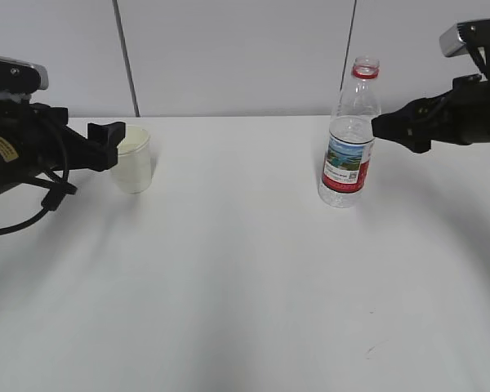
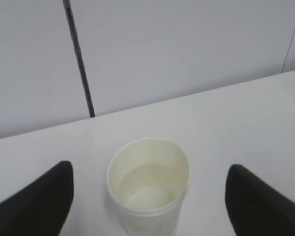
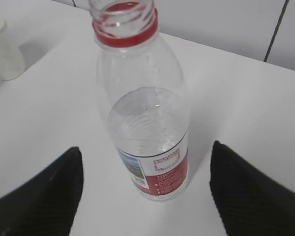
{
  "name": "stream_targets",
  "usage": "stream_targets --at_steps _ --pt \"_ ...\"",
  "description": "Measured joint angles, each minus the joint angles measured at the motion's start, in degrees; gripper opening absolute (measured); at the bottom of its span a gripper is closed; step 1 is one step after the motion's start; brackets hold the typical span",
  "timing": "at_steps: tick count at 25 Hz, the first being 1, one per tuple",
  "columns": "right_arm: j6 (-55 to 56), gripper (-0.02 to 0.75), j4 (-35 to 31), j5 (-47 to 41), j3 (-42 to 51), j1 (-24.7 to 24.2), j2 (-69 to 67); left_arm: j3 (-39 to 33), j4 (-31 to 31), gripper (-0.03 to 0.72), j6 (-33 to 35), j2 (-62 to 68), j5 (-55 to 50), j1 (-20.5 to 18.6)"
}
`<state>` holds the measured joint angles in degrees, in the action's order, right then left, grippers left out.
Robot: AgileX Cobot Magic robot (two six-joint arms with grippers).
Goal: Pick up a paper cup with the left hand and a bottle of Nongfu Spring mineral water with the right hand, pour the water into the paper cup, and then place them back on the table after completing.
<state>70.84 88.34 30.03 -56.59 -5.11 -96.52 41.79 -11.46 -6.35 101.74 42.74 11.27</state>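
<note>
1 paper cup (image 1: 133, 159); 1 water bottle (image 1: 350, 135); 2 robot arms, left (image 1: 20, 139), right (image 1: 461, 102); 1 table (image 1: 245, 294).

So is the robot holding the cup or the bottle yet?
No, nothing is held. The left gripper is open near the paper cup, the right gripper open near the bottle.

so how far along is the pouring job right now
Hard to call. The paper cup and the uncapped bottle both stand on the table. The left gripper and right gripper are open near them, gripping nothing. The bottle is partly full and the cup seems to hold some liquid. So this is either just before pickup or after set-down; the frames can't settle which.
</note>
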Motion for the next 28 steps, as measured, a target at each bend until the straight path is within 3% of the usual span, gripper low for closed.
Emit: stream_targets --at_steps 6,13,18,28 --pt "3.65 0.592 0.57 -2.06 0.0 0.0 0.07 -0.06 0.61 0.569 -2.19 -5.81 -13.2 0.0" --pt "13.4 0.592 11.13 -4.71 0.0 -0.09 0.19 -0.11 4.32 0.563 -2.58 -14.01 -28.74 0.0" --pt "19.69 0.589 14.37 -6.17 -0.23 -0.09 2.46 0.23 5.65 0.557 -2.58 -17.88 -32.3 0.0" --pt "39.6 0.587 17.68 -6.34 -14.71 -0.09 4.08 15.07 7.18 0.531 -2.58 -17.62 -49.08 0.0"
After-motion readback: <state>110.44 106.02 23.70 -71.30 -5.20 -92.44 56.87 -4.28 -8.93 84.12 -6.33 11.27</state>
